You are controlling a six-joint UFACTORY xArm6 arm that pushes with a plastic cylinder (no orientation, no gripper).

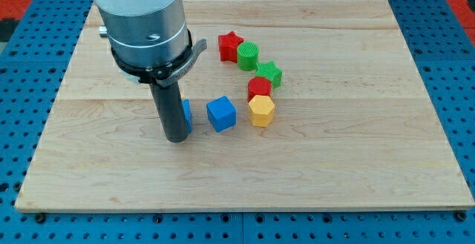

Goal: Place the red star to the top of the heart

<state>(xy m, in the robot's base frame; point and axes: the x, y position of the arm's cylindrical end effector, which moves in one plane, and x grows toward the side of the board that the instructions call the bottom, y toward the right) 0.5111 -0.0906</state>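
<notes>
The red star lies on the wooden board above the middle, touching a green round block on its right. Below them sit a green star, a red round block and a yellow block. The yellow block is a hexagon. My tip rests on the board at the view's left of centre, well below and left of the red star. It stands right beside a blue block, which the rod half hides.
A blue cube sits between my tip and the yellow block. The red, green and yellow blocks form a curved chain right of centre. The arm's wide grey housing covers the board's upper left.
</notes>
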